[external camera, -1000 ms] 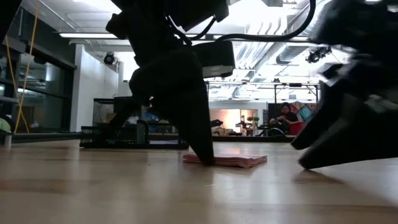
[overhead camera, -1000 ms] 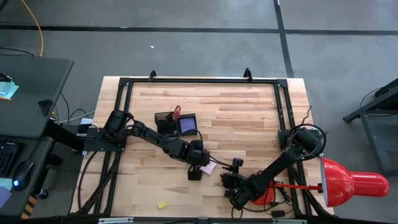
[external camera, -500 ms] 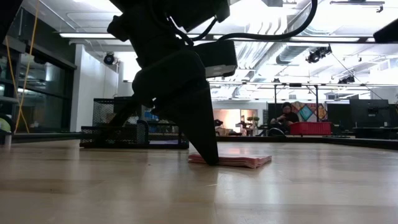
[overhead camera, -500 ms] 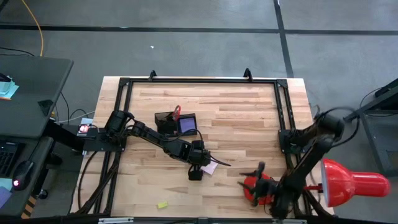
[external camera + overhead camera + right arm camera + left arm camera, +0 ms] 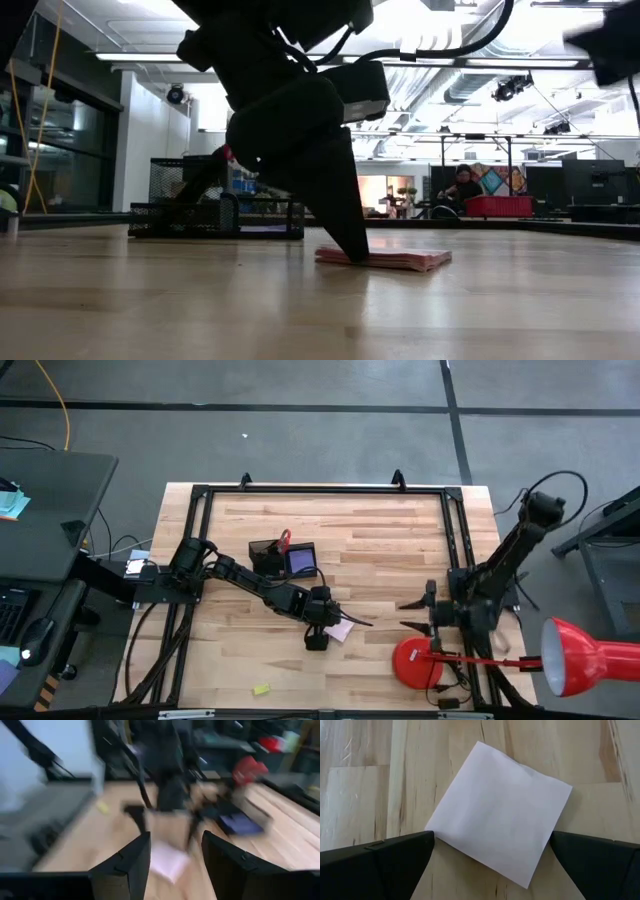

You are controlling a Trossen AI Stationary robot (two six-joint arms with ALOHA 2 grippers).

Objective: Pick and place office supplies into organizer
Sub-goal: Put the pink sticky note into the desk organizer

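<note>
Left gripper [image 5: 318,632] sits low over the pink note pad [image 5: 336,628] mid-table w/ fingers [image 5: 375,865] spread either side of it, so the arm blocks the diagonal from the left edge to centre; behind it the organizer [image 5: 268,554] w/ red-handled scissors [image 5: 284,541] and the blue-purple pad [image 5: 301,561] takes the patch just beyond the arm. Right gripper [image 5: 420,612], fingers apart, hangs by the right rail w/ the red lamp base [image 5: 412,662] just in front of it, crowding the front-right corner. Open wood: back strip, centre-right between the two grippers, and front-left, where only the small yellow piece [image 5: 261,689] lies.
</note>
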